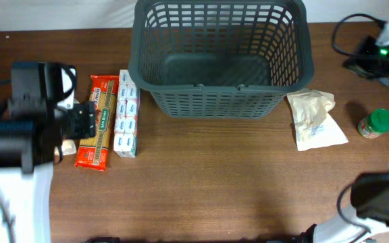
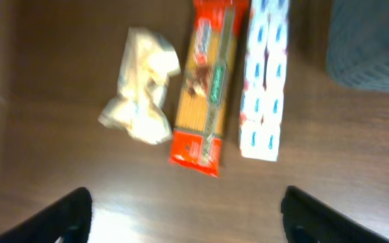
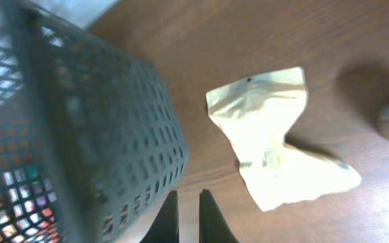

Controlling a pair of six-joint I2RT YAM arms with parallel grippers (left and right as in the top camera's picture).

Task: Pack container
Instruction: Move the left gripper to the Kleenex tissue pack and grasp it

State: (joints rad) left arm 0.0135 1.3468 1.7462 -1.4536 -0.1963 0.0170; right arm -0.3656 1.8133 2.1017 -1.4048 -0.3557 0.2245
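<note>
Starting at the left, the left gripper is shown by its wrist view with jaws spread wide, held above a crumpled cream bag that is mostly hidden beneath the arm in the overhead view. Beside the bag, a spaghetti packet and a white-and-blue carton pack are laid side by side. The grey shopping basket is stood at the far middle of the table. To its right, a cream pouch and a green-lidded jar are seen. The right gripper is held high beside the basket's right wall, jaws pressed nearly together.
</note>
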